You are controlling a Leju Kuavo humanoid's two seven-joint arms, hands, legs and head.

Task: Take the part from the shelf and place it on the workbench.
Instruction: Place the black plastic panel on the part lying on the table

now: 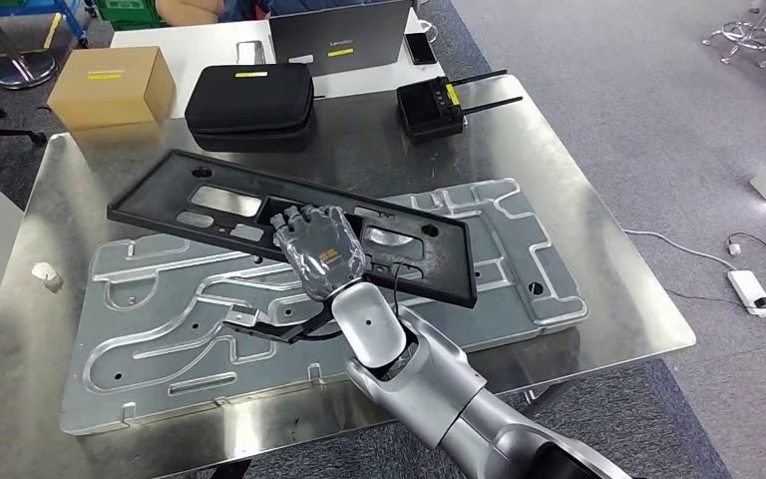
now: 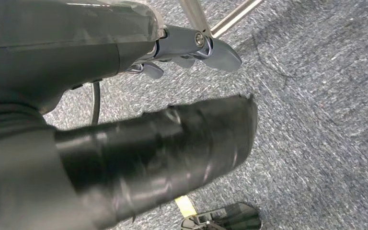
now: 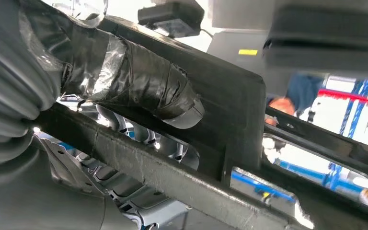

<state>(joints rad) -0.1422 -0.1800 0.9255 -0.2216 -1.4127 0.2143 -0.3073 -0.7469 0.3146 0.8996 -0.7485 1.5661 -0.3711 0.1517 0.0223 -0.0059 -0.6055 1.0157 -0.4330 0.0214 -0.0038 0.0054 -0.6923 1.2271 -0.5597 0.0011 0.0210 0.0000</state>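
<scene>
The right hand (image 1: 319,249) grips the black frame part (image 1: 199,218), thumb over one bar, above the grey stamped panel (image 1: 519,249); left hand (image 2: 187,143) state indeterminable.

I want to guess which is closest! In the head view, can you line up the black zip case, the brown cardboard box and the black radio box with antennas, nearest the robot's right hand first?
From the right hand:
1. Black zip case, behind, slightly left.
2. Black radio box with antennas, behind, right. Nearly level with the case, so hard to call.
3. Brown cardboard box, far back-left corner.

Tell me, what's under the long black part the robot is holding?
Under the black part lies a big silver metal plate with curvy grooves, on the shiny table. The right hand and the part hide the plate beneath them.
</scene>
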